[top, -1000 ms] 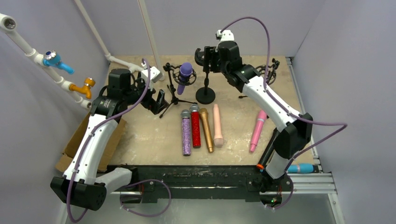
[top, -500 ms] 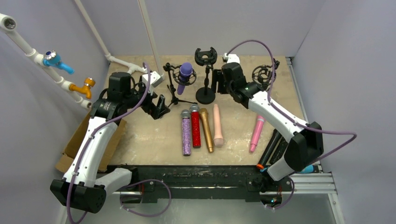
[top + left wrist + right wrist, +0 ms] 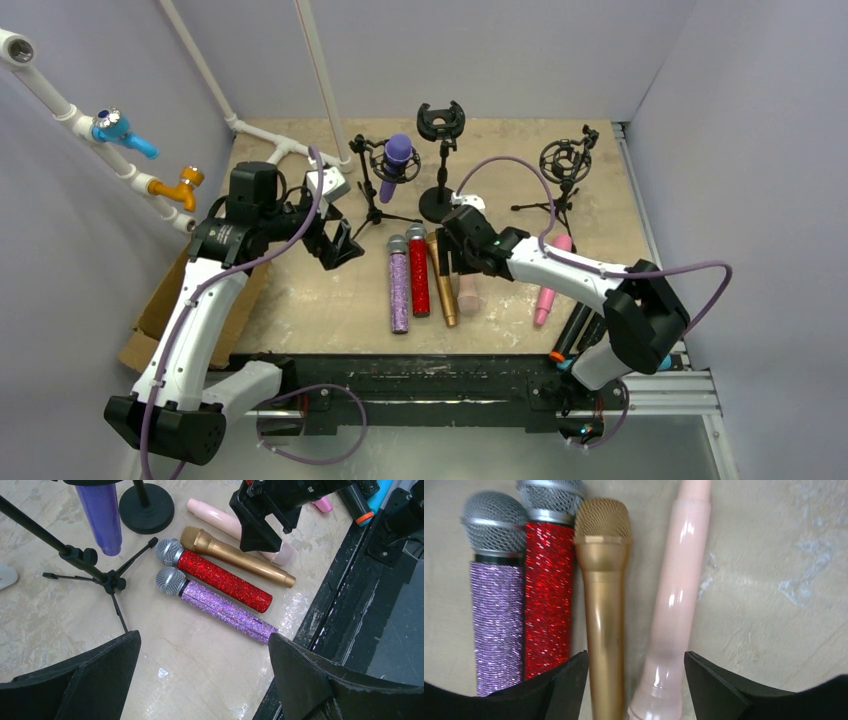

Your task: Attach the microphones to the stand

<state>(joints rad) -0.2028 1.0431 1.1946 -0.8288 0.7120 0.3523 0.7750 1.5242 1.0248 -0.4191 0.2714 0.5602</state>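
Observation:
Four microphones lie side by side mid-table: glittery purple [image 3: 399, 290], glittery red [image 3: 418, 278], gold [image 3: 443, 292] and peach [image 3: 468, 296]. A pink one [image 3: 550, 283] lies to the right. A plain purple one [image 3: 397, 160] sits in the left tripod stand [image 3: 375, 200]. The round-base stand's clip [image 3: 441, 120] and the right tripod's mount [image 3: 563, 160] are empty. My right gripper [image 3: 455, 262] hovers open, the gold mic [image 3: 604, 605] and peach mic [image 3: 674, 600] between its fingers [image 3: 635, 656], untouched. My left gripper [image 3: 335, 245] is open and empty [image 3: 204, 639], left of the row.
A cardboard box [image 3: 160, 310] sits off the table's left edge. White pipes with a blue tap [image 3: 120, 130] and an orange tap [image 3: 180, 185] run along the left wall. A black rail [image 3: 400, 375] borders the near edge. Black and blue microphones [image 3: 365, 497] lie by the rail.
My right arm has swung from the centre stand's clip down and nearer, over the gold and peach microphones. My left gripper has drifted slightly nearer and opened a little wider.

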